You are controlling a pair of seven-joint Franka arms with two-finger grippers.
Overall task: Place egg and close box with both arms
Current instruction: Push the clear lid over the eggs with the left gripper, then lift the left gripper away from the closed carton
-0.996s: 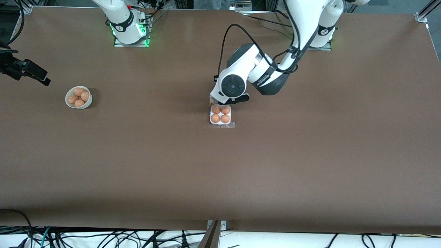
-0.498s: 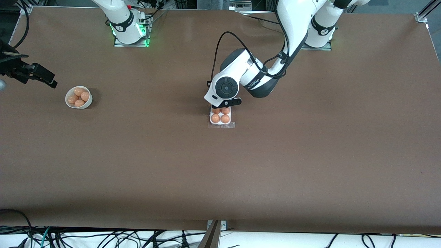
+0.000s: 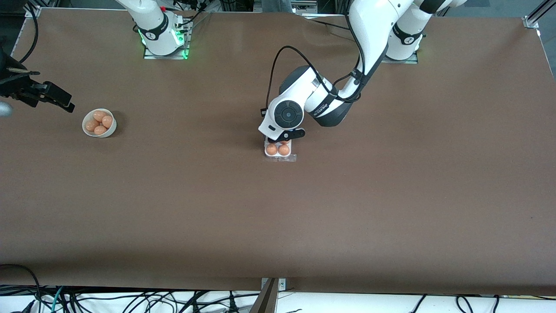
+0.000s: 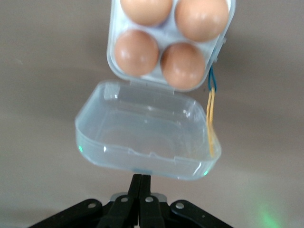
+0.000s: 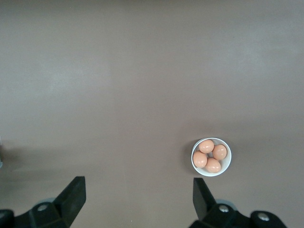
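Two eggs [image 3: 277,149] showing, left gripper [image 4: 140,190] lower

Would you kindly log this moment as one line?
left gripper: shut, at clear lid | box: four eggs, open | right gripper: open, waiting near bowl

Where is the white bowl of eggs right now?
In the front view the bowl sits toward the right arm's end of the table, near the open right end effector, well apart from the box.

looks like a robotics lab for sure: two white franka arms [image 3: 330,100] bolted onto green-lit bases [image 3: 165,41], a big brown table [image 3: 391,195] framed with aluminium rail [image 3: 532,19], and loose cables [image 3: 130,300] piled along the edge nearest the front camera.
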